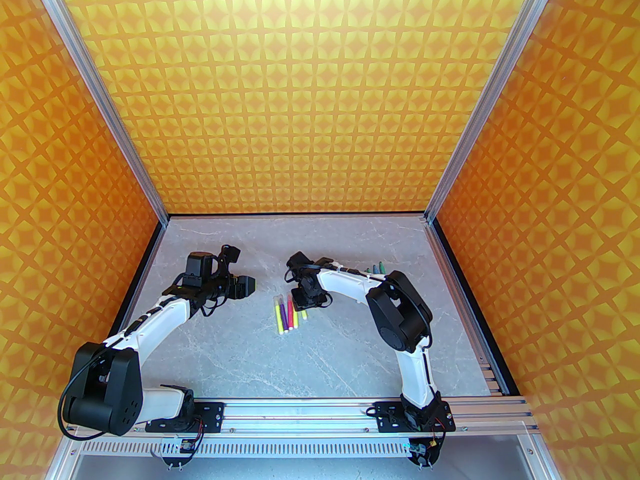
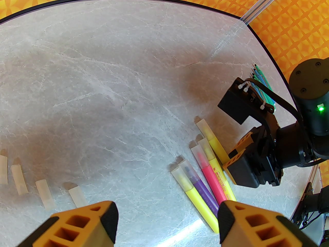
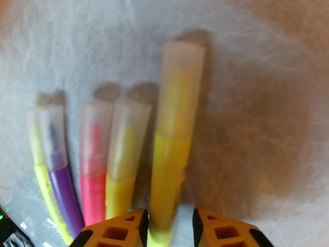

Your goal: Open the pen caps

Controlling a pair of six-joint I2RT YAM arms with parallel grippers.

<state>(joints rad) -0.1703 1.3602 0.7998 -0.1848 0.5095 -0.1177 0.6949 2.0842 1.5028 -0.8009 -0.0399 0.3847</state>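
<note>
Five capped pens (image 1: 286,313) lie side by side mid-table: yellow, purple, pink, yellow and a further-forward yellow pen (image 3: 169,158). Each carries a clear pen cap (image 3: 180,86). My right gripper (image 3: 169,225) is low over the row and straddles the barrel of the forward yellow pen (image 2: 213,143). A sliver of table shows between the barrel and the right finger, so the jaws stand open around it. My left gripper (image 2: 167,215) hovers to the left of the pens (image 2: 203,179), open and holding nothing. In the top view, the left gripper (image 1: 250,287) faces the right gripper (image 1: 302,305).
Several loose clear caps (image 2: 45,194) lie in a row on the table left of the left gripper. A bunch of green and blue pens (image 2: 262,84) rests at the back right (image 1: 375,269), behind the right arm. Orange patterned walls enclose the marbled table (image 1: 320,358).
</note>
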